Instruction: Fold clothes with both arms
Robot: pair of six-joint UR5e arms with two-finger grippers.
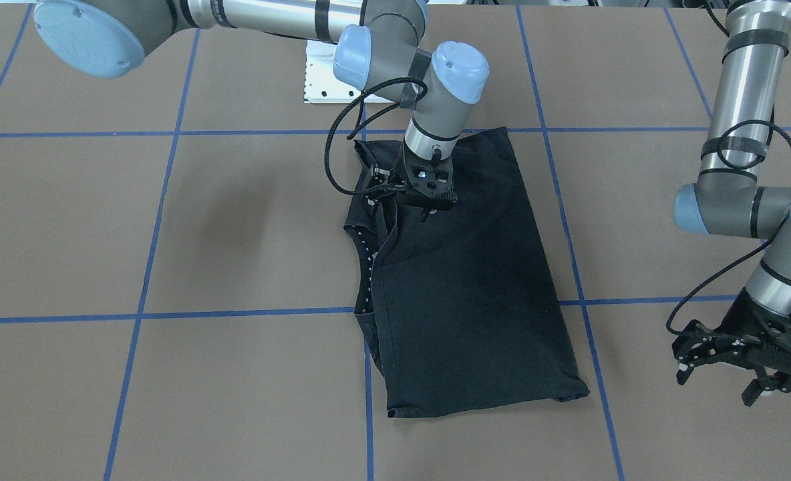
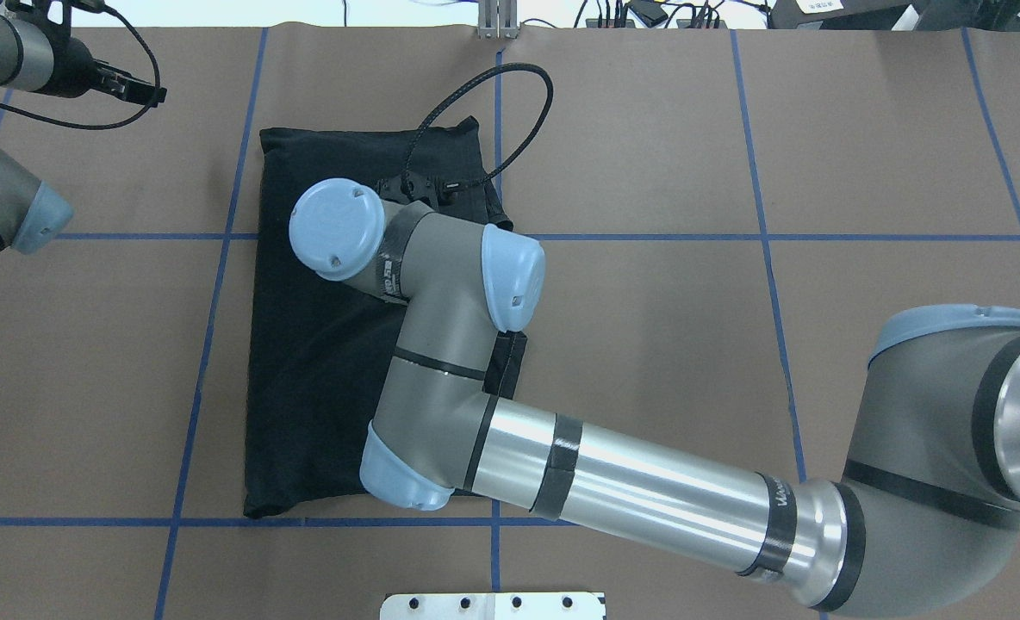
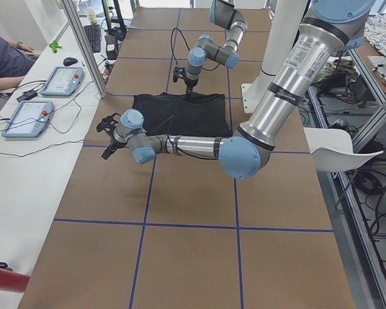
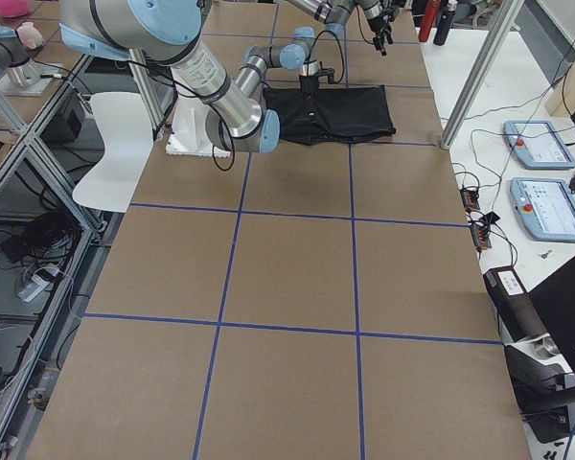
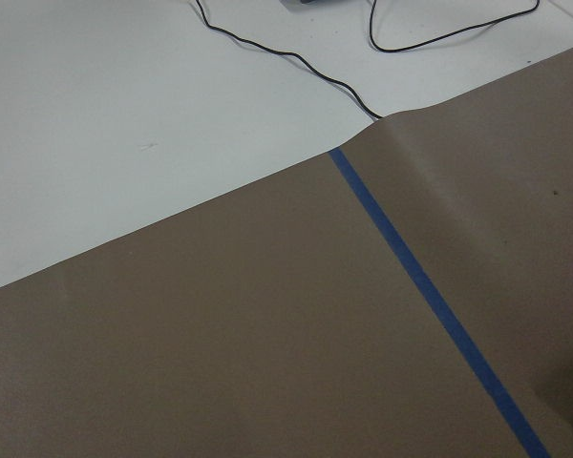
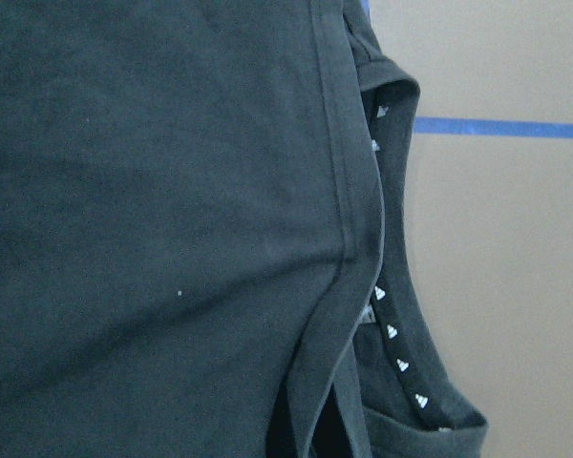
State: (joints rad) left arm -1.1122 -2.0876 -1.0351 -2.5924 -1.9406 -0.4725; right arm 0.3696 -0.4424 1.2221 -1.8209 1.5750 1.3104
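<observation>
**One black T-shirt folded long and narrow, right arm above its neck edge**

A single black T-shirt (image 1: 462, 280) lies flat on the worktop (image 1: 235, 227), which is covered in brown paper. The shirt is folded into a long, narrow rectangle of soft matte knit. Its long axis runs from the robot's side toward the operators' side, slanting slightly in the front-facing view. It lies across the blue tape lines (image 1: 255, 311) that mark the paper in a grid.

The ribbed neckband (image 6: 392, 329) shows along the long edge on the robot's right. It carries a row of small white triangular marks, and a stitched fabric edge curves just beside it.

Two tubular silver-grey arms with light blue joint caps are in view. The right gripper (image 1: 433, 200) points down over the shirt's robot-side end, just beside the neckband. Its black jaws merge with the black cloth, but they are spread, not pinching.

The left gripper (image 1: 719, 381) hangs over bare paper, well apart from the shirt on the robot's left. Its jaws are spread and hold nothing.
</observation>
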